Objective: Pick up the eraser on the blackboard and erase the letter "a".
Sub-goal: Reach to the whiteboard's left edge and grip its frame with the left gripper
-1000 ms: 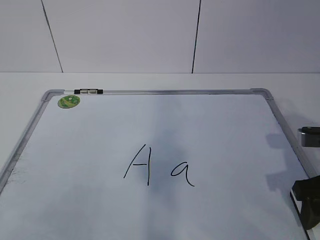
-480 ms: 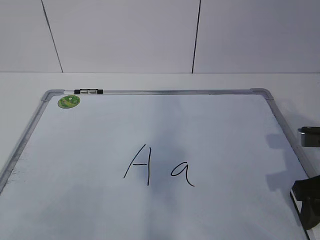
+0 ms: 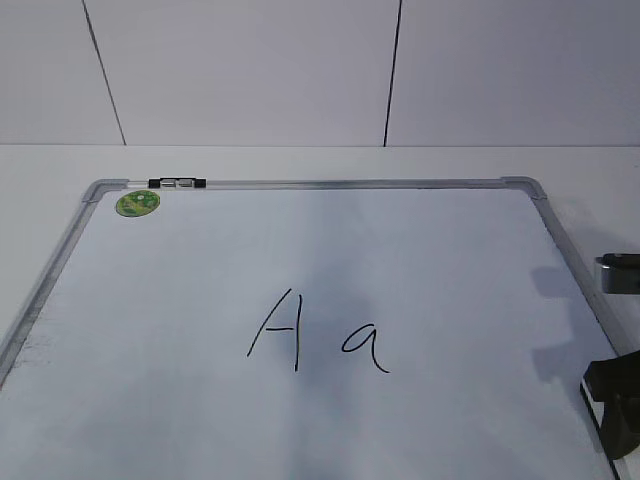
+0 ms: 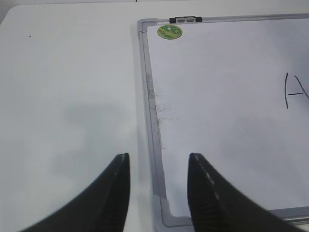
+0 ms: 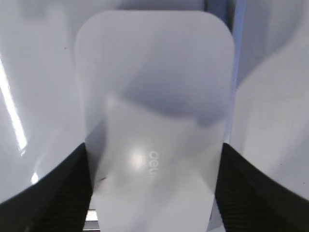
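Observation:
The blackboard is a white dry-erase board with a silver frame, lying flat on the table. The small letter "a" is written near its middle, right of a capital "A". My right gripper is shut on the white eraser, one finger on each long side. In the exterior view the eraser shows at the far right edge, over the board's right frame, casting a shadow on the board. My left gripper is open and empty above the board's near left corner.
A black-and-silver clip sits on the board's far frame, next to a round green sticker. Both also show in the left wrist view, the sticker and the clip. White table surrounds the board; a white wall stands behind.

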